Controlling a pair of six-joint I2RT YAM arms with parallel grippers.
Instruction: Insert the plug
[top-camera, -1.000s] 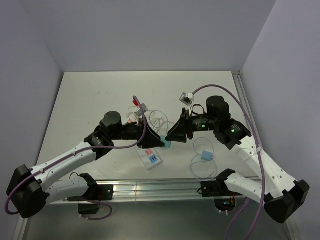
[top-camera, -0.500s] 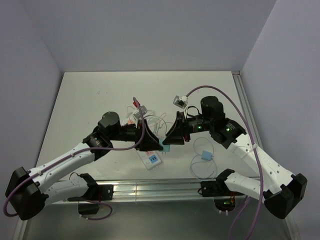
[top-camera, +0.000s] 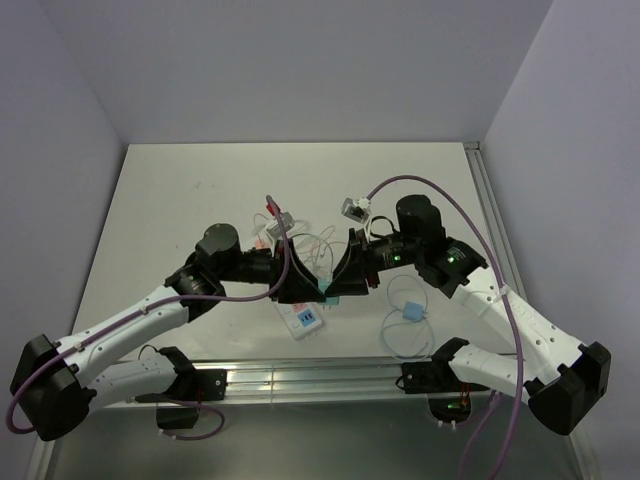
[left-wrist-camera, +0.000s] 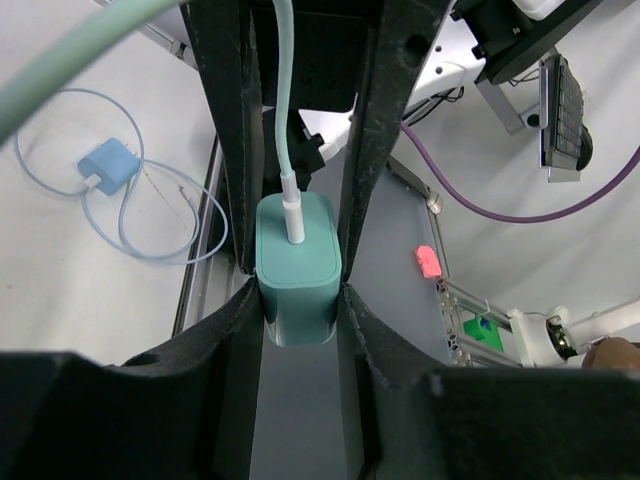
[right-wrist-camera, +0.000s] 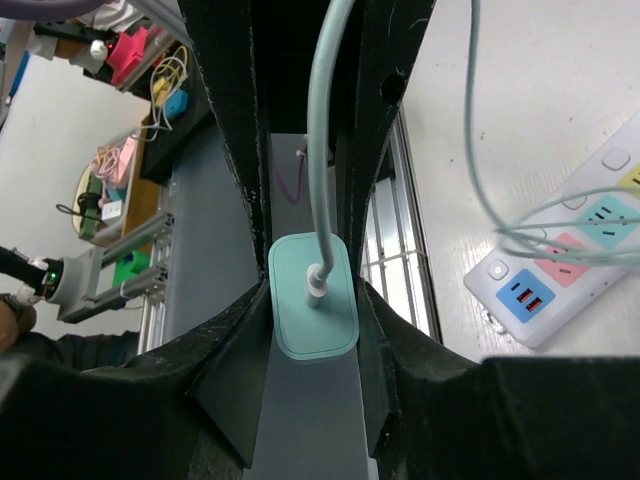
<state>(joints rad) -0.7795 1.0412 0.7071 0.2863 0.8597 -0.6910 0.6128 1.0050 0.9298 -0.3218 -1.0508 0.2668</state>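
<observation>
A teal plug (top-camera: 328, 291) with a pale green cable is held in the air high above the table, well clear of the white power strip (top-camera: 302, 317). My left gripper (top-camera: 312, 287) and right gripper (top-camera: 340, 281) meet tip to tip on it. In the left wrist view the plug (left-wrist-camera: 298, 262) sits between my left fingertips (left-wrist-camera: 298, 298), which touch both its sides. In the right wrist view the plug (right-wrist-camera: 313, 300) is pinched between my right fingertips (right-wrist-camera: 313, 308). The power strip (right-wrist-camera: 565, 268) lies to the right in that view, showing its blue USB panel.
A small blue charger (top-camera: 411, 311) with a coiled thin cable lies on the table to the right of the strip; it also shows in the left wrist view (left-wrist-camera: 108, 167). Loose white cables lie behind the grippers. The metal rail (top-camera: 300, 377) runs along the near table edge.
My right gripper has moved left and down to meet the left gripper, and its fingers now close around the teal plug. The left arm has barely moved.
</observation>
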